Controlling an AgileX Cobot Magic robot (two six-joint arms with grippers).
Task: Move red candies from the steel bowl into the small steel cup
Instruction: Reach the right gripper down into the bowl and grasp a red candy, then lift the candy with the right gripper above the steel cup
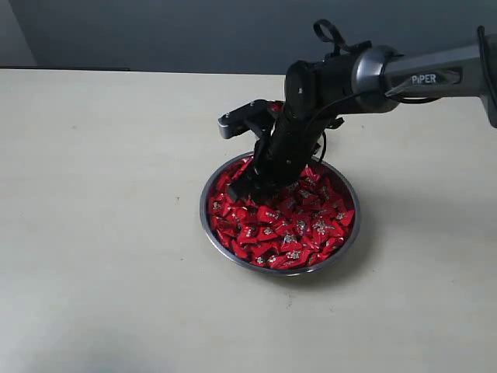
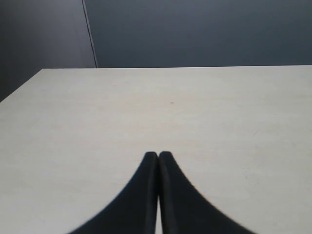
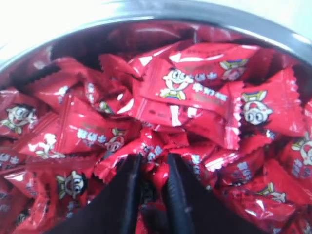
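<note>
The steel bowl (image 1: pixel 204 221) sits mid-table, heaped with red candies (image 1: pixel 299 225). From the right, my right gripper (image 1: pixel 247 186) reaches down into the bowl's far-left part, its tips among the sweets. In the right wrist view its fingers (image 3: pixel 130 175) stand close together with a red candy (image 3: pixel 157 173) pinched between them, amid the pile of candies (image 3: pixel 195 92) below the bowl's rim (image 3: pixel 195 12). My left gripper (image 2: pixel 158 154) is shut on nothing over bare table and stays outside the exterior view. The small steel cup is hidden or out of view.
The pale table (image 1: pixel 101 233) stretches around the bowl on all sides. The right arm (image 1: pixel 404 74) crosses above the bowl's far edge. A dark wall (image 2: pixel 195 29) rises behind the table's far edge.
</note>
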